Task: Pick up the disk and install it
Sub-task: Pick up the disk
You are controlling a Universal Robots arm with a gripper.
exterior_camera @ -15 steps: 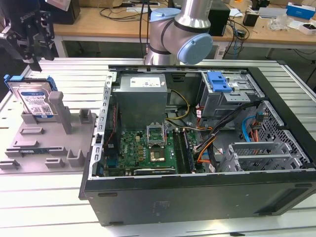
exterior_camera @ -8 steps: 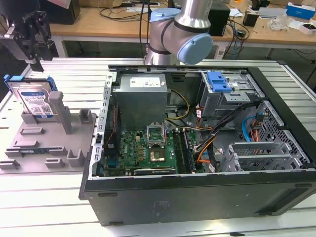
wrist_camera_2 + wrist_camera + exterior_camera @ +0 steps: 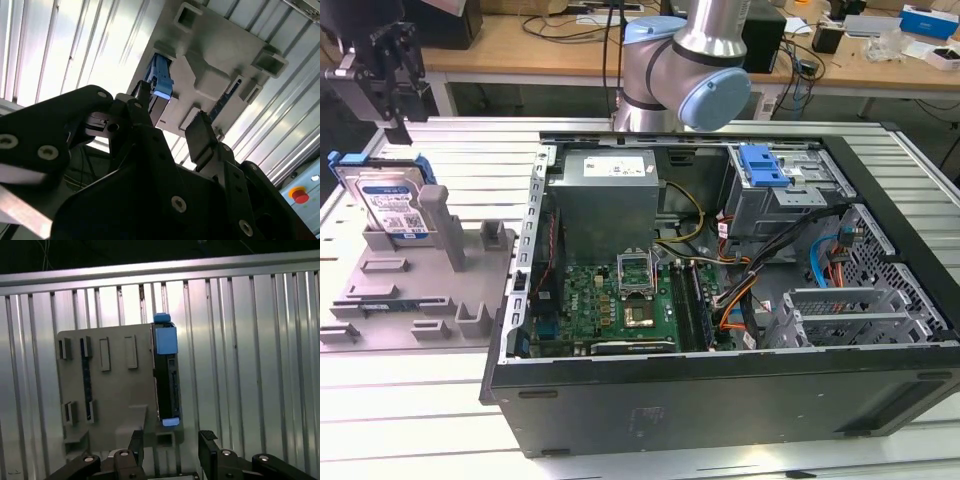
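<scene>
Over the disk [image 3: 166, 371], wide-jawed tool [image 3: 172, 436].

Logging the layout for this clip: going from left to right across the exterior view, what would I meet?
disk → grey power box → blue latch → perforated metal wall

Black pincer [image 3: 171, 440] pointing down, fingers [image 3: 207, 441] spread apart, grey arm [image 3: 685, 60] with blue-capped joint

Silver-grey tubular arm [image 3: 705, 35], pale blue joint caps [image 3: 715, 100], matte black gripper [image 3: 171, 440], silver screws [image 3: 223, 453]
</scene>
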